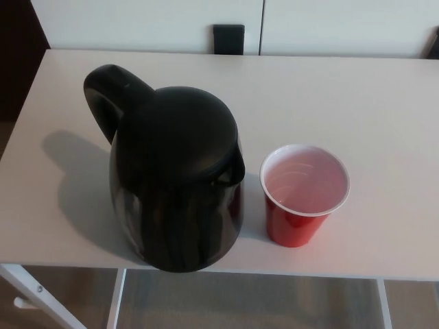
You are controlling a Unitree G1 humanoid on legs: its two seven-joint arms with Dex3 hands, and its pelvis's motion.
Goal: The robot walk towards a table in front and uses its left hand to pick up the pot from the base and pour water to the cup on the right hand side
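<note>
A glossy black pot (175, 178) stands upright near the front edge of the white table (329, 89). Its looped handle (110, 92) points to the back left and its lid is closed. The base under it is hidden by the pot's body. Just to its right stands a red cup (304, 194) with a white inside, upright, a small gap away from the pot; whether it holds liquid is unclear. Neither of my hands shows in the head view.
A small black block (228, 38) sits at the table's far edge against the white wall. White table legs (41, 298) and a grey floor show below the front edge. Dark space lies past the table's left end.
</note>
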